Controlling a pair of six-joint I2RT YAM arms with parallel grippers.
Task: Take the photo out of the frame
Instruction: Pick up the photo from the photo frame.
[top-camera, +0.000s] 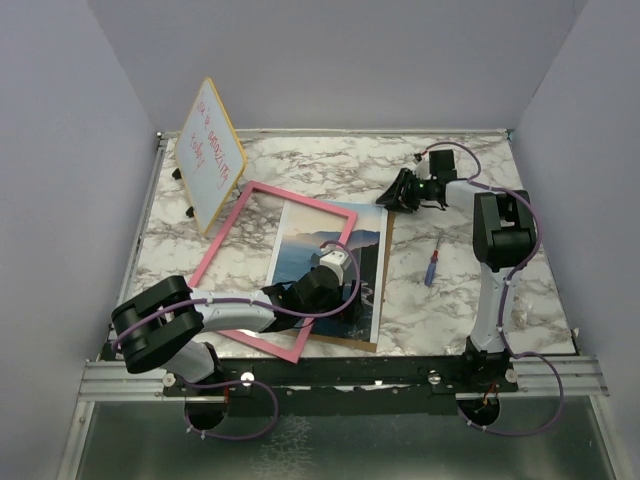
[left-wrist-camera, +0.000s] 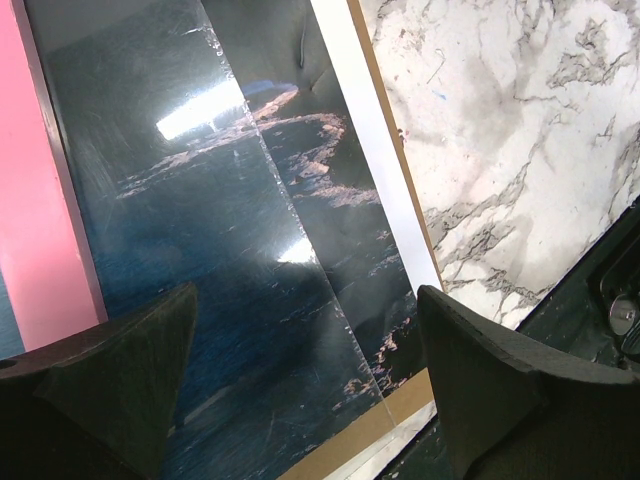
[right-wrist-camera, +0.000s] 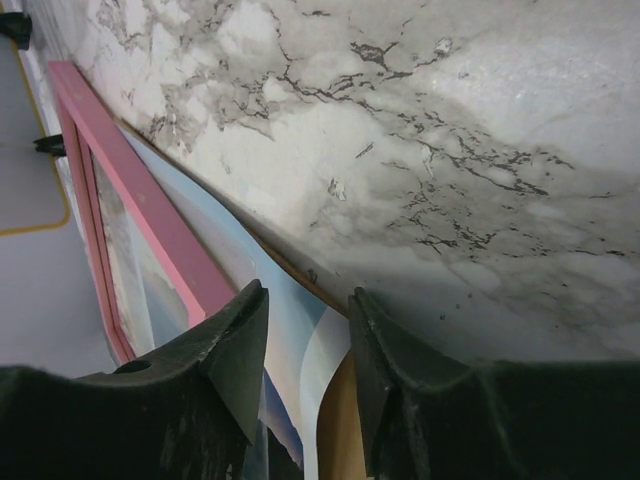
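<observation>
- The left gripper (left-wrist-camera: 307, 300) is hovering with its fingers spread wide and holding nothing. The photo (left-wrist-camera: 340, 250) is lying flat directly beneath it on a brown backing board (left-wrist-camera: 370, 420), partly under a clear sheet (left-wrist-camera: 150, 180).
- The frame (top-camera: 300, 197) is lying skewed just beside that gripper, overlapping the print's edge rather than enclosing it.
- The right gripper (right-wrist-camera: 308, 300) is sitting low at the photo's far corner with its jaws narrowly apart. The pale corner and board edge are showing in the gap, and I cannot tell whether it is pinching them.
- If the right gripper pulls while the frame and sheet are weighing on the print, the paper is probably creasing or tearing. It may also be lifting the board along with it.
- The left fingers pressing down risk sliding the glossy sheet instead of the photo.
- A screwdriver (top-camera: 431, 267) is lying on the table (top-camera: 450, 300) near the right gripper, apart from the photo. A whiteboard (top-camera: 210, 150) is standing beyond the frame. Neither looks to be blocking.
</observation>
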